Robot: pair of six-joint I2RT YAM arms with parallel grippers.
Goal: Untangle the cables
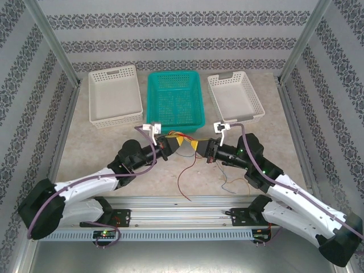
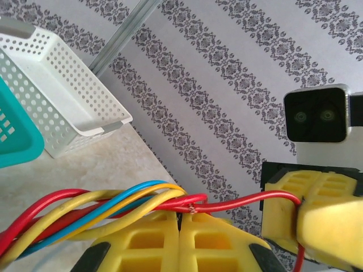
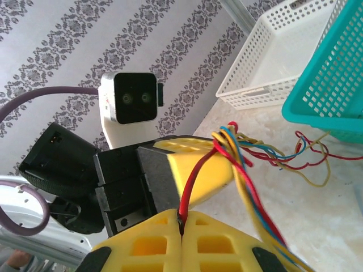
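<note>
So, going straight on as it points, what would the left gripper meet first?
Probably the right gripper, facing it close by along the red cable, though it might pass just beside.

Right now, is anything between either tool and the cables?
Nothing visible. The left tool is shut on the cables, and the right tool on the red cable stretched between them.

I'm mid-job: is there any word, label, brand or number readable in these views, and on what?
No readable text anywhere.
The teal basket, white baskets and cables carry no lettering.
A small red mark on the side of the wrist camera is too small to read.
</note>
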